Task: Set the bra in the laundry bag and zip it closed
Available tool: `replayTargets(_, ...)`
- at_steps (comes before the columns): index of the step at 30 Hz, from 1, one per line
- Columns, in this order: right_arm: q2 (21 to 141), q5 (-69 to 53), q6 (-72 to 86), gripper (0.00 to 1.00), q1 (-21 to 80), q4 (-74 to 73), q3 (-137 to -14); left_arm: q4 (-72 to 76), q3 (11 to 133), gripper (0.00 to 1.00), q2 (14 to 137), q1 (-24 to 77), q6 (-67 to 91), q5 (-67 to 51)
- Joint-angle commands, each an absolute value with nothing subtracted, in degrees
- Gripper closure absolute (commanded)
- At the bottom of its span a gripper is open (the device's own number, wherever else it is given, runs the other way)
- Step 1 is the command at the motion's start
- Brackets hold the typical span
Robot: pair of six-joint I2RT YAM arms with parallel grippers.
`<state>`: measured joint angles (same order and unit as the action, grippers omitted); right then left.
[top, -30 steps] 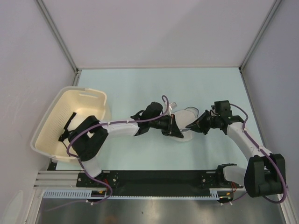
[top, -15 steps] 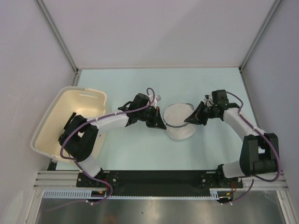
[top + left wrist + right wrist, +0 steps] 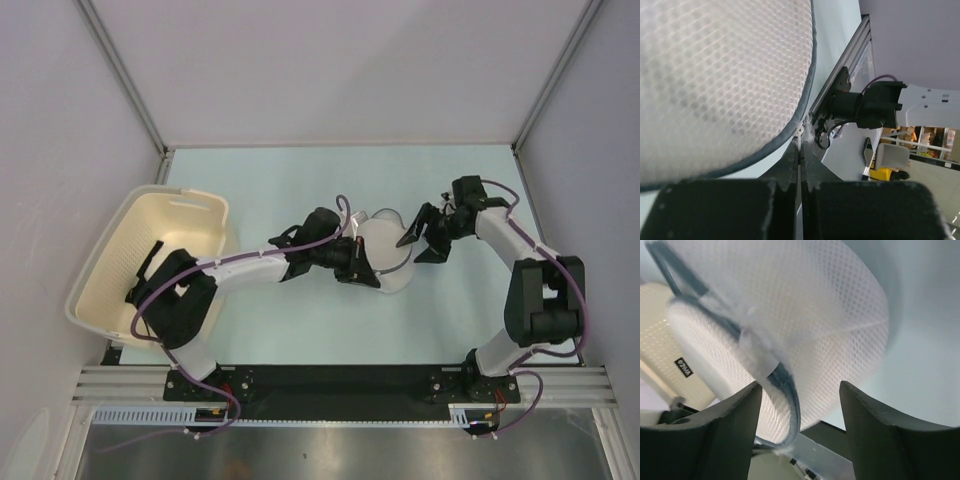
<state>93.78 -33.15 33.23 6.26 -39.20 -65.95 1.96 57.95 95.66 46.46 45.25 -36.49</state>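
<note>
Hiding its inside, blurred laundry bag point(image 3: 810, 315)

white mesh laundry bag point(image 3: 390, 262), cream basket point(image 3: 120, 262)

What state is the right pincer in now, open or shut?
Open. The right pincer shows its fingers wide apart, and the laundry bag sits in the gap, unclamped.

The laundry bag point(image 3: 715, 75) runs past the left wrist view's top and left edges; its contents are indistinct. From above, the left gripper point(image 3: 371, 278) hides its near rim.
</note>
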Motion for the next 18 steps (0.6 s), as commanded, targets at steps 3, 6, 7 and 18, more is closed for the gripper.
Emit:
replayTargets(3,77.71,-31.27,33.82,0.29,6.67,-44.04,-58.81,6.42,63.45,1.00,98.52,46.49,48.78,-39.72)
replayTargets(6,72.35,-32.60,40.59,0.28,8.34,-40.62,-53.97,6.85,64.42,1.00,99.40,46.76,49.66,-40.60)
replayTargets(7,71.38,-32.69,41.91,0.27,9.31,-39.30,-51.79,6.94,64.60,1.00,99.49,46.93,49.92,-40.78)
replayTargets(18,72.59,-34.98,52.30,0.49,9.76,-25.49,-44.73,8.08,63.55,1.00,99.05,49.04,50.97,-41.04)
